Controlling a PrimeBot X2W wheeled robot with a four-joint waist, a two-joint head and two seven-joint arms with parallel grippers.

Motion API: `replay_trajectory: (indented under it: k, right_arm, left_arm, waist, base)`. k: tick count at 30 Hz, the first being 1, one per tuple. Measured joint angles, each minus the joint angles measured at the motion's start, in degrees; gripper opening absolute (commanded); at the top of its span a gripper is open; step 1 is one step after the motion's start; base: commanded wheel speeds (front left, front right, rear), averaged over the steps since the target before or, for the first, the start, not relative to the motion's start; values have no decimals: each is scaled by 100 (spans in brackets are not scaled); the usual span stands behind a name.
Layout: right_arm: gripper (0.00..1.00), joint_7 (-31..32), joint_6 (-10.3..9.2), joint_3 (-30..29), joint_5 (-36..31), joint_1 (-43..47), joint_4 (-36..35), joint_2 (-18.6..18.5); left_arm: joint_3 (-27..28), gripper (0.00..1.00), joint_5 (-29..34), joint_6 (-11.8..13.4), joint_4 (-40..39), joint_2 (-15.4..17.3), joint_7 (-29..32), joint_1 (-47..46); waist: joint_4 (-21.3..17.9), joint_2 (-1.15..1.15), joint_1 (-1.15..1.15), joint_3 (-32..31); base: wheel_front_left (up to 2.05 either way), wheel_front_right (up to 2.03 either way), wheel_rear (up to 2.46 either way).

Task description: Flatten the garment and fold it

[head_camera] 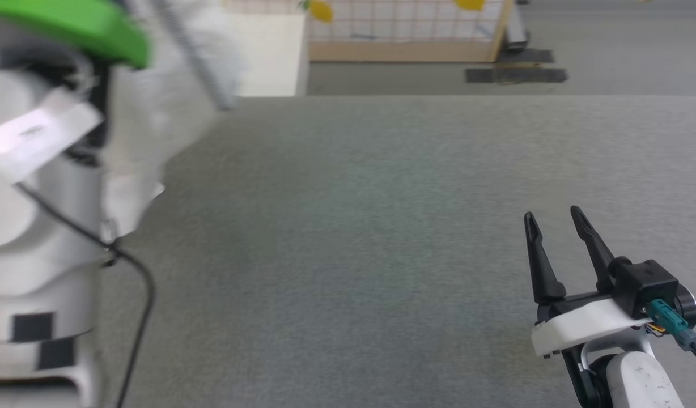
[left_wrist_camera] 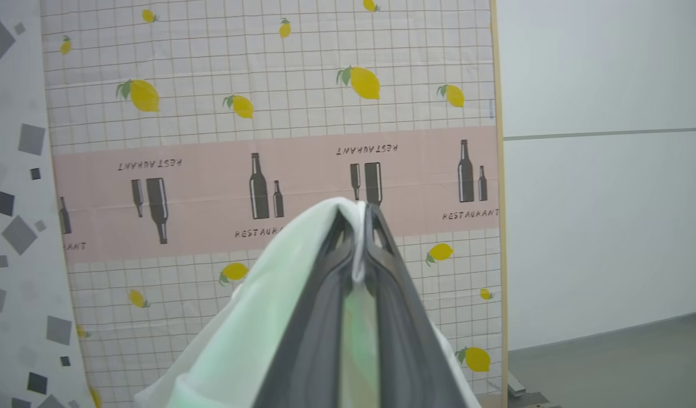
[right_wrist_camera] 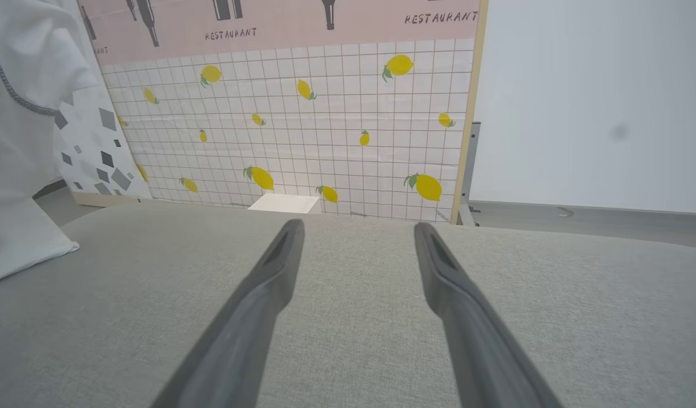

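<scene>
1 garment (head_camera: 155,113), 1 table (head_camera: 353,255), 2 grippers (L gripper (left_wrist_camera: 359,218), R gripper (head_camera: 552,215)).

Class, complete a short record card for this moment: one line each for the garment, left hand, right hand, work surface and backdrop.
Garment: large white T-shirt with a grey stitched seam, hanging lifted at the robot's left, not yet flattened.
Left hand: raised, shut on a fold of the T-shirt.
Right hand: open, holding nothing, over the work surface.
Work surface: flat grey woven-fabric surface.
Backdrop: upright wood-framed panel printed with yellow lemons on a grid.
</scene>
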Motion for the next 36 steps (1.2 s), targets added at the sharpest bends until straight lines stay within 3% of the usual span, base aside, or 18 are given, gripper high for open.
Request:
replay_trajectory:
  k: [8,11,18,26,32,33,34,36]
  right_arm:
    - [100,77,0,45,20,93,-48,-2]
    - [100,93,0,125,42,96,-58,-3]
    - [100,151,0,307,56,95,-108,-1]
    - [100,153,0,441,60,93,-100,-2]
    - [100,153,0,489,109,92,-62,-2]
    - [100,153,0,487,109,92,-52,-2]
    - [100,153,0,481,109,92,-45,-2]
    - [100,154,0,466,108,93,-41,-2]
  left_arm:
    - [-850,0,-375,-201,238,-1185,-48,-691]
    - [-1165,0,-550,-238,409,-1414,-85,-697]
    - [-1994,0,-1045,-207,1238,-1530,-56,-126]
    - [-3149,0,-1118,-159,2788,-1547,888,1071]
    - [-3641,0,-1673,-235,3137,-1552,1672,1514]
    - [-3659,76,-1779,-234,3133,-1553,1708,1544]
    - [-3656,100,-1818,-225,3106,-1552,1668,1555]
    - [-3576,100,-1852,-136,3006,-1555,1360,1572]
  waist:
    - [-579,0,0,-278]
    - [-764,0,0,-330]
    - [-1154,0,0,-303]
    - [-1462,0,0,-89]
    - [-1574,0,0,-13]
    - [-1572,0,0,-21]
    - [-1566,0,0,-31]
    - [-1535,0,0,-60]
  base:
    - [0,0,0]
    - [0,0,0]
    - [0,0,0]
    - [0,0,0]
    - [0,0,0]
    - [0,0,0]
    - [0,0,0]
    - [0,0,0]
